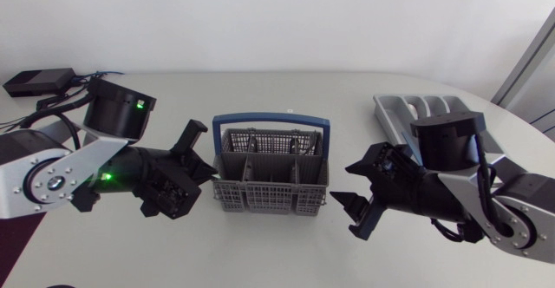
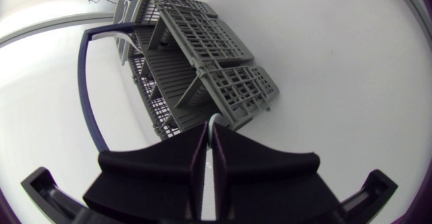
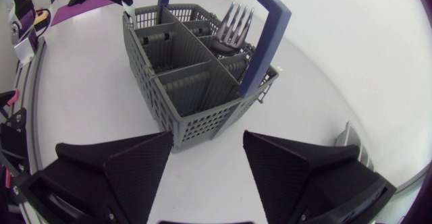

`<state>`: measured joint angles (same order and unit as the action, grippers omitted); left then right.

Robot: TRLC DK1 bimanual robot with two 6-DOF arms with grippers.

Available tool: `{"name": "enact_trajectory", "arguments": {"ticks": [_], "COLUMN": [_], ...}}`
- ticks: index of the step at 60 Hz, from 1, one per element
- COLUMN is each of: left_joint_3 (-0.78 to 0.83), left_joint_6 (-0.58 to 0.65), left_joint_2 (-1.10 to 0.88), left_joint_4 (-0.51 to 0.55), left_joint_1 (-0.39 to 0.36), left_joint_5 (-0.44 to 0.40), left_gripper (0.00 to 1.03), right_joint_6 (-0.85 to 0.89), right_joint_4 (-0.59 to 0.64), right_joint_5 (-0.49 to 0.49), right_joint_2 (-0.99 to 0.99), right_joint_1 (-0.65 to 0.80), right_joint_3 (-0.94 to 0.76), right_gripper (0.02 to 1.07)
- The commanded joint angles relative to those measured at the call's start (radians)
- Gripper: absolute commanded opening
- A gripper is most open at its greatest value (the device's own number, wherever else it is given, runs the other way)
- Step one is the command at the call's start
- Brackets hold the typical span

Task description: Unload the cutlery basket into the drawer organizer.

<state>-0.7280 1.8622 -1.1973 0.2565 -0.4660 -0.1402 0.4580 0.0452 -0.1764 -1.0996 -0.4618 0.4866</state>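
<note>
Grey plastic mesh under a blue handle (image 1: 271, 120): cutlery basket (image 1: 270, 180) upright in the middle of the surface (image 1: 277, 253), between the two arms. Inside, from the right wrist, one fork standing tines up in a compartment beyond the handle; nearer compartments seemingly empty from there. Drawer organizer (image 1: 408, 108) near the far right of the surface, behind the right arm and partly hidden by it, well apart from the basket.

Right gripper (image 1: 349, 214) spread wide and holding nothing, low and near the basket's right end, pointed at it. Left gripper (image 1: 192, 153) just beside the basket's left end, fingers pressed almost together; from the left wrist a pale sliver in the slit, too thin to identify.

Probably the picking stage, with the fork not yet out. To do it well:
- Come in from above, not from the side, the mesh wall being in the way of any low approach.
- Stay clear of the handle and turn the wrist to slip one finger down each side of the fork head.
- Close on one piece only, firmly, the metal likely being slick.
- Lift straight up until clear of the rim, or risk dragging or tipping so light a basket.
- Steady the basket with the other arm, if possible.
- Then carry across to the organizer and lay flat along a slot, not drop from height
</note>
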Motion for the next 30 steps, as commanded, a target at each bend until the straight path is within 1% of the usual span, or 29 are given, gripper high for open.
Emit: {"name": "enact_trajectory", "arguments": {"ticks": [1, 12, 20, 30], "left_joint_3": [-0.048, -0.102, -0.157, -0.220], "left_joint_6": [0.037, 0.011, -0.038, -0.074], "left_joint_2": [0.018, 0.031, 0.053, 0.085], "left_joint_4": [0.027, 0.055, 0.107, 0.171], "left_joint_1": [-0.002, -0.023, -0.049, -0.054], "left_joint_5": [0.007, 0.007, 0.005, 0.005], "left_gripper": [0.03, 0.03, 0.03, 0.03], "right_joint_6": [0.024, 0.024, 0.024, 0.024], "right_joint_4": [-0.008, -0.004, 0.015, 0.044], "right_joint_5": [-0.005, -0.006, -0.006, -0.006], "right_joint_2": [0.007, 0.026, 0.050, 0.083], "right_joint_1": [0.005, 0.003, 0.000, -0.005], "right_joint_3": [-0.033, -0.043, -0.043, -0.039], "right_gripper": [0.78, 0.78, 0.78, 0.78]}}
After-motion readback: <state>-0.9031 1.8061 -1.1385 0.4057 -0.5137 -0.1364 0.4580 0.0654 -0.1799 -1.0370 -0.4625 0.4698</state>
